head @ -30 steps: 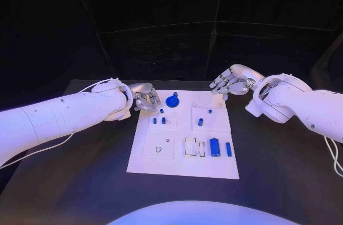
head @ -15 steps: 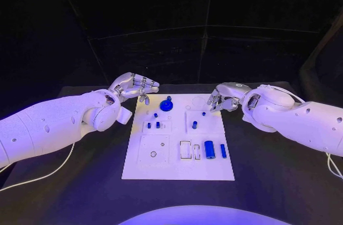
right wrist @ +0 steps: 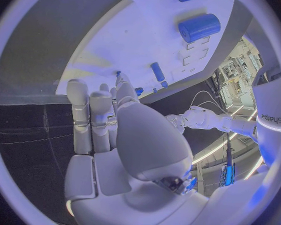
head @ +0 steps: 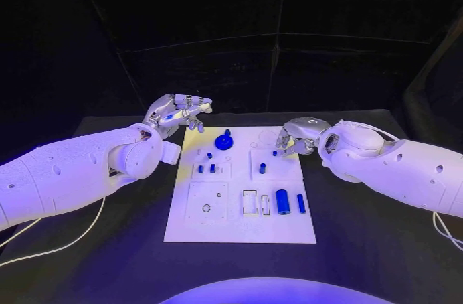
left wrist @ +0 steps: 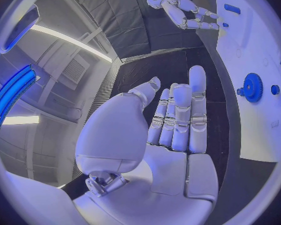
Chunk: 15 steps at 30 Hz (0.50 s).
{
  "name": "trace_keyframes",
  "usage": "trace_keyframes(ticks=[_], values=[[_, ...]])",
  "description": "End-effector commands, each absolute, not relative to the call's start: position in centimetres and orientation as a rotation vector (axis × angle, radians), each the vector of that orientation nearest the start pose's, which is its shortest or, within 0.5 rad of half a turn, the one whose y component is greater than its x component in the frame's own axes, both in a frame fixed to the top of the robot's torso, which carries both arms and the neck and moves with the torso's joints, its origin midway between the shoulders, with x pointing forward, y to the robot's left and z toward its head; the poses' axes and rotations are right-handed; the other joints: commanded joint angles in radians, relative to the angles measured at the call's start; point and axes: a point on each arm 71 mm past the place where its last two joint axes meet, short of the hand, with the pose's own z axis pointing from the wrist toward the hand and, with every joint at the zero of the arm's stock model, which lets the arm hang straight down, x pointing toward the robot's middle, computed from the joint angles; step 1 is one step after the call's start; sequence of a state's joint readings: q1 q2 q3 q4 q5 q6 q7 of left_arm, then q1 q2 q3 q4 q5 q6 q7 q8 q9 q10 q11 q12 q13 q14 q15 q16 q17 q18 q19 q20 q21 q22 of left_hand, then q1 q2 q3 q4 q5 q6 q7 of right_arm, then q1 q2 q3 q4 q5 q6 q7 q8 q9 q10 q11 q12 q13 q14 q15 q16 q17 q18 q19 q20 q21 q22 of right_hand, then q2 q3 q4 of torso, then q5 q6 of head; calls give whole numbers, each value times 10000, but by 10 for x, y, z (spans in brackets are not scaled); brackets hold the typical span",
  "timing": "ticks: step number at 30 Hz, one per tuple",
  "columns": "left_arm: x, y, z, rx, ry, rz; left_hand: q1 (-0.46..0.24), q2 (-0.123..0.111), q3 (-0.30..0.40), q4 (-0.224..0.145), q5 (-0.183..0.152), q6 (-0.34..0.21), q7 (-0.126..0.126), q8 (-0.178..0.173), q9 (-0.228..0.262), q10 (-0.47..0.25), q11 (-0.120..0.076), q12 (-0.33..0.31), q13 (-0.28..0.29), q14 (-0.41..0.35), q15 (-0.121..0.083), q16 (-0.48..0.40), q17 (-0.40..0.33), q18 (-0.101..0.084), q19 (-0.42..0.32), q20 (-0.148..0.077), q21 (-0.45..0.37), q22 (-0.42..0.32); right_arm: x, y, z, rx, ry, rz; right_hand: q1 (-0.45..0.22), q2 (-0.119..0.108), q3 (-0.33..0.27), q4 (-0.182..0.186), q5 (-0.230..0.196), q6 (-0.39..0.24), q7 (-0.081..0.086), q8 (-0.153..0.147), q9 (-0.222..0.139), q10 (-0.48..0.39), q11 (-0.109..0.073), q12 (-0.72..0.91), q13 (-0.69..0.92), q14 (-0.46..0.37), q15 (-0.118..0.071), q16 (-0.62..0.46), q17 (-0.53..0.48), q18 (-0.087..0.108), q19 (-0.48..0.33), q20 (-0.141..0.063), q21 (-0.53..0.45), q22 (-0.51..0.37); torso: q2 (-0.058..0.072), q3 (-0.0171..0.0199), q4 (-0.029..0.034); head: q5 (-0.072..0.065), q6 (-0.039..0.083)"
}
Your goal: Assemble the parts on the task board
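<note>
The white task board (head: pixel 241 220) lies mid-table. On it are a blue gear (head: pixel 224 142), short blue pegs (head: pixel 207 169) standing in holes, and a thick blue cylinder (head: pixel 283 201) beside a thin one (head: pixel 301 203). My left hand (head: pixel 178 113) hovers raised off the board's far left corner, fingers straight and holding nothing (left wrist: pixel 178 120); the gear (left wrist: pixel 252 87) lies beyond its fingertips. My right hand (head: pixel 297 136) hangs over the board's far right corner, fingers pointing down near a small peg (head: pixel 274 153). The right wrist view shows nothing in that hand (right wrist: pixel 109 120); I cannot tell if it touches the peg.
Black table (head: pixel 96 250) surrounds the board on all sides. Both white forearms flank the board's far half. Pale empty slots (head: pixel 253 202) sit on the board's near part beside the cylinders.
My left hand has lifted from beside the board's far left corner and turned upward. My right hand has come down over the far right corner. The camera has also shifted.
</note>
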State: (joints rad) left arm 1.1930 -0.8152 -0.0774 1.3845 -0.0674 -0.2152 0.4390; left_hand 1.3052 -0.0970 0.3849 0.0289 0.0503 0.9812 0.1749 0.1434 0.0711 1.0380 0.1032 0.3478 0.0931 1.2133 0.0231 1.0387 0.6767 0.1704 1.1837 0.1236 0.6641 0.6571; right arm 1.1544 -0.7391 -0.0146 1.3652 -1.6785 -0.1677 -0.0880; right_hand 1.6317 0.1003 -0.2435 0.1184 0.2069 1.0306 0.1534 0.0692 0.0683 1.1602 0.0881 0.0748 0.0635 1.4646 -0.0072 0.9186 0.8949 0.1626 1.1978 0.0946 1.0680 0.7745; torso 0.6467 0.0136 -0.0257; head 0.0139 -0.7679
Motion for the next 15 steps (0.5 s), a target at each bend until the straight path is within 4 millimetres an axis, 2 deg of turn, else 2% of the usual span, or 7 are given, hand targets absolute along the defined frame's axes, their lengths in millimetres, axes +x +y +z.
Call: trace_keyframes(ticks=[1,3,5,15], values=[[506,234,-196,-10574,13861,-15599,-3,100,-65,18,-10,-16,67,46,-13,-6,44,49,13,-55,13,-59,-19,121,-84,5,-54,-19,505,-187,-217,-4182,17498,4651,102,5,-6,-9,-90,-109,11,-63,-13,-96,13,-46,-11,309,67,113,37,-181,-29,74,124,80,29,3,18,-2,37],[506,234,-196,-10586,13872,-15605,-4,100,-79,21,-10,-21,75,49,-14,-16,51,58,16,-57,19,-55,-20,119,-84,8,-64,-26,506,-186,-218,-4198,17513,4669,112,24,8,-8,-126,-120,23,-61,-13,-113,22,-50,-11,298,74,161,65,-184,-40,82,169,126,26,-1,26,4,-11],[505,234,-196,-10593,13884,-15611,-4,100,-92,23,-10,-27,81,51,-15,-26,56,66,18,-65,23,-61,-36,119,-83,10,-72,-33,506,-184,-219,-4227,17540,4696,118,35,17,-8,-138,-123,29,-60,-12,-116,25,-50,-11,297,77,202,97,-190,-30,85,205,174,35,-4,39,-3,6],[505,233,-197,-10614,13955,-15648,12,111,-109,20,-9,-39,91,57,-16,-48,63,85,24,-80,30,-70,-65,117,-81,16,-90,-46,504,-174,-227,-4372,17771,4984,238,122,124,-49,-214,-139,40,-56,-10,-142,34,-51,-12,283,88,429,239,-206,-39,104,399,387,36,1,6,37,-29]])
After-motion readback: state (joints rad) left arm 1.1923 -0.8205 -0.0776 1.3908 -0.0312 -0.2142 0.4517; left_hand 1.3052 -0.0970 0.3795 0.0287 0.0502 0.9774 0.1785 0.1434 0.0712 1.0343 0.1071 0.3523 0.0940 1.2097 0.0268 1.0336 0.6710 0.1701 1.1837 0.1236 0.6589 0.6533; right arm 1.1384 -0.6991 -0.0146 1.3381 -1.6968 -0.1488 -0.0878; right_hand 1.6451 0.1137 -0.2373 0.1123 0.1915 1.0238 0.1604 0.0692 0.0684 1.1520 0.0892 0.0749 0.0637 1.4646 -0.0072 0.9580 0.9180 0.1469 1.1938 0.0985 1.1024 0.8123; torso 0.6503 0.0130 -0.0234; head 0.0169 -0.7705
